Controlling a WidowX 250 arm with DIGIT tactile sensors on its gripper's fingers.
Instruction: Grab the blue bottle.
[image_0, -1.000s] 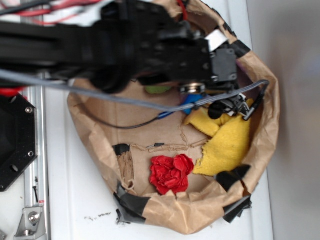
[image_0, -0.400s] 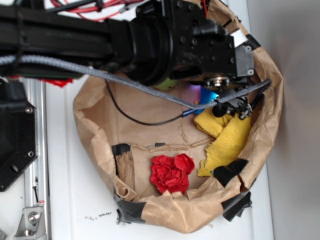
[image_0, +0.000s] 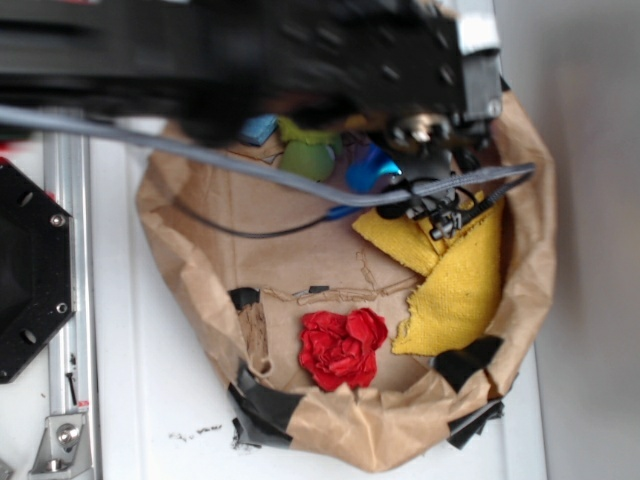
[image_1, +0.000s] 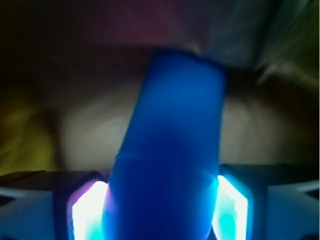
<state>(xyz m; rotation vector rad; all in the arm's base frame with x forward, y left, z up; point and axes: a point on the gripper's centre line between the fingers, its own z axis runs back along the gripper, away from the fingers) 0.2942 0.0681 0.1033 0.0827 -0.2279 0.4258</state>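
Between the two glowing finger pads (image_1: 89, 212) of the black robot gripper (image_1: 161, 210), the glossy bright blue plastic bottle (image_1: 172, 150) is seen in the wrist view, filling the middle of the picture and narrowing away from the camera. The pads are pressed against both flanks of the bottle with no gap visible on either side, so the fingers are judged to be closed on it, held at its broader part, probably because that part offers more surface than the slim end.

In the exterior view only a small blue patch of the bottle (image_0: 368, 168) is visible, at the far edge of the crumpled brown paper basin (image_0: 340, 430), just beneath the blurred black arm (image_0: 300, 60). A green plush object (image_0: 305, 155) lies just beside it, and a small light-blue piece (image_0: 258, 128) is seen beyond that. A folded yellow cloth (image_0: 455, 285) is spread near the bottle, partly under the dangling grey cable (image_0: 250, 170), and a red crumpled flower-like object (image_0: 342, 347) rests well apart, toward the near side. Whether the bottle is touching the paper floor cannot be told. The grab is judged essentially made, with only a lift clear of the neighbouring items possibly remaining.
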